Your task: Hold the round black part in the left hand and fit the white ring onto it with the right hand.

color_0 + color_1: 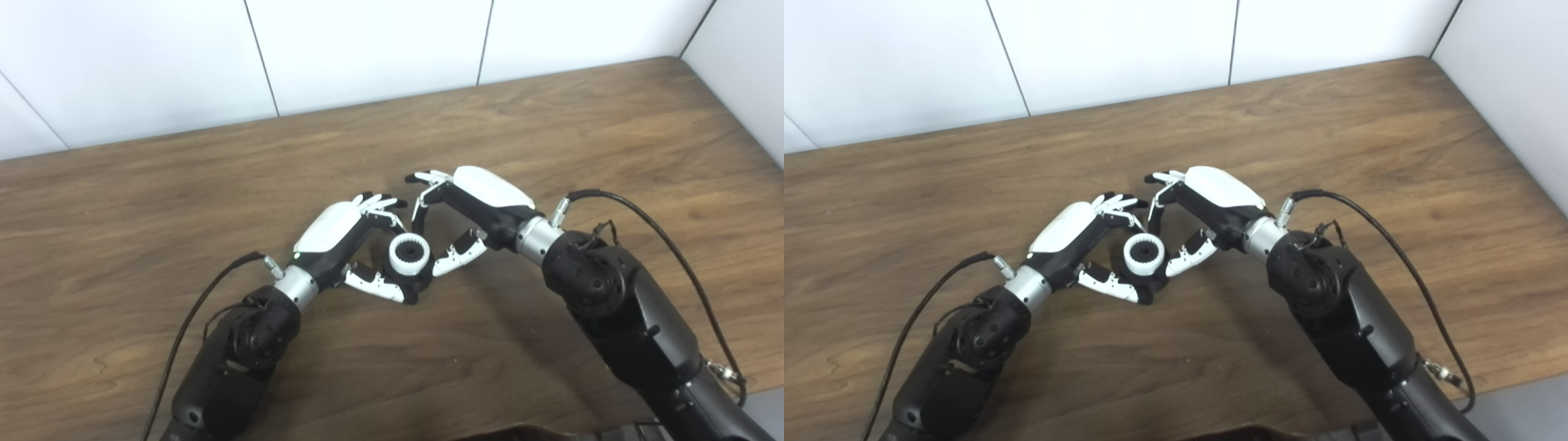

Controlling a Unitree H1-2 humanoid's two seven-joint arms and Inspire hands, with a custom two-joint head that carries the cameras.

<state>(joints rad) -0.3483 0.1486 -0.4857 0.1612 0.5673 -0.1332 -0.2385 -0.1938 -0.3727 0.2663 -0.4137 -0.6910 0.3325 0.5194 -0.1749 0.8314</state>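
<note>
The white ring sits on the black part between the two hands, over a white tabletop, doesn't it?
Not quite: the table is brown wood, as the left eye view shows. The white ring does sit on the black part between the left hand and right hand.

Wooden table (551,135) runs out to a panelled wall (367,49) behind, with a side wall at the right. Both arms enter from the near edge and meet near table centre. Round black part (421,280) sits between the hands, over the table; the toothed white ring (408,255) sits on top of it. Left hand (343,245) is on the part's left, thumb under its near side, fingers (380,205) curled round behind it. Right hand (474,211) is on the part's right and a little farther back, thumb just beside the ring, fingertips arched over its far side. Whether they touch it can't be told.
</note>
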